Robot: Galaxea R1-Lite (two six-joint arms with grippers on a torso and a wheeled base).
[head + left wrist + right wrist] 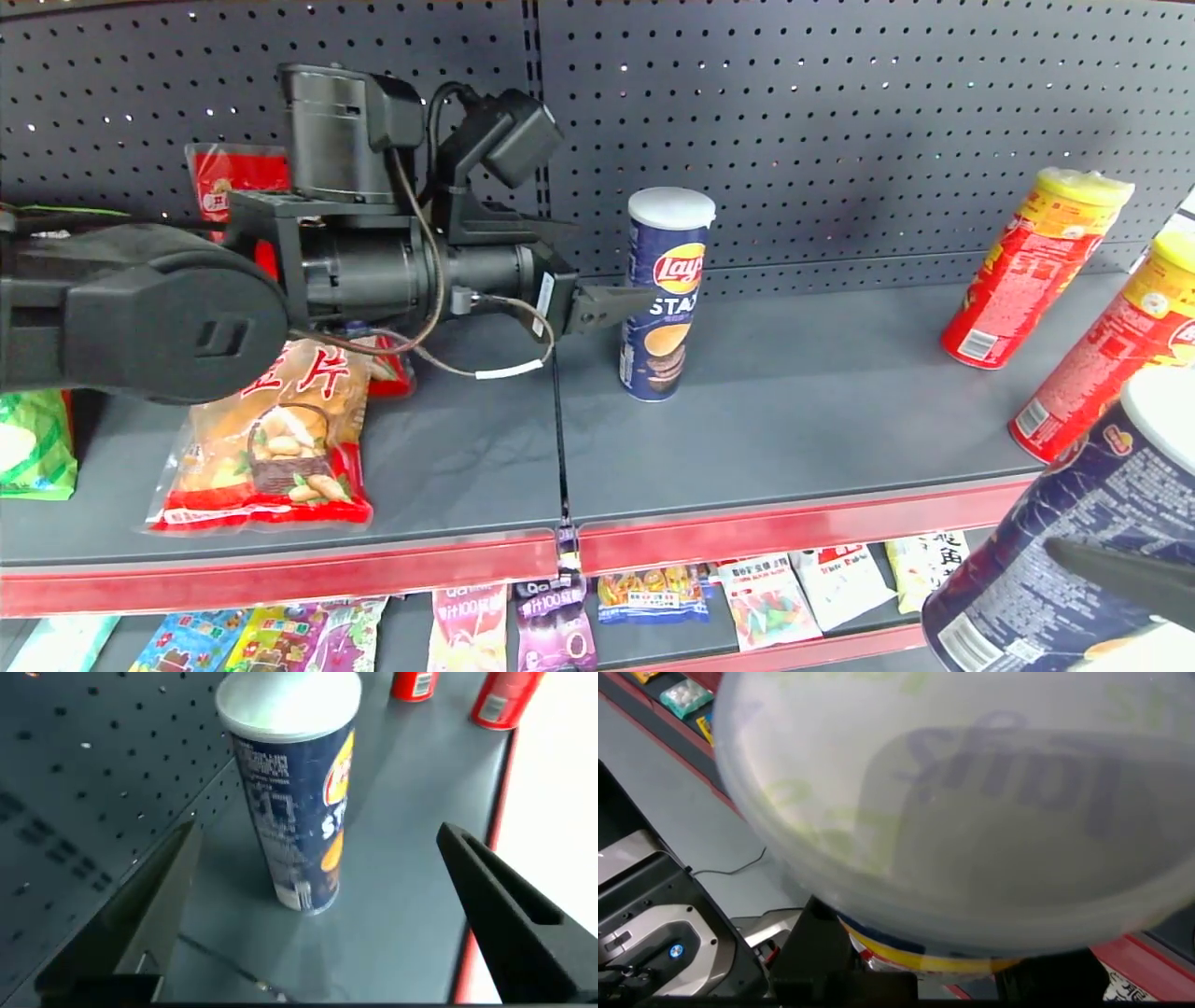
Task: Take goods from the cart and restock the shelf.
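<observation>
**Inspector:** While the blue can [665,299] stands upright on the shelf [794,411], towards the pegboard back and well apart from the other goods, what threatens it?

**Assessor:** The left hand [635,301]. Its fingers are spread, with the can just ahead of the gap and nothing pinched. In the head view one fingertip overlaps the can's side, and I cannot tell whether they touch. The can is tall on a narrow base, so I judge that a sideways drift or a slanted pull-back could catch it and topple it.

**Inspector:** And further out?

**Assessor:** The right hand [1120,569] pinches a second blue can [1074,532], low and in front of the shelf's red edge. Two red cans [1036,266] stand on that side of the shelf and appear tilted. A careless entry could strike them or the edge. I cannot see how firm that grip is, so a slip is possible.

**Inspector:** The left end?

**Assessor:** A snack bag [271,439] lies flat beneath the left arm. A dropped elbow could drag it forward.
</observation>
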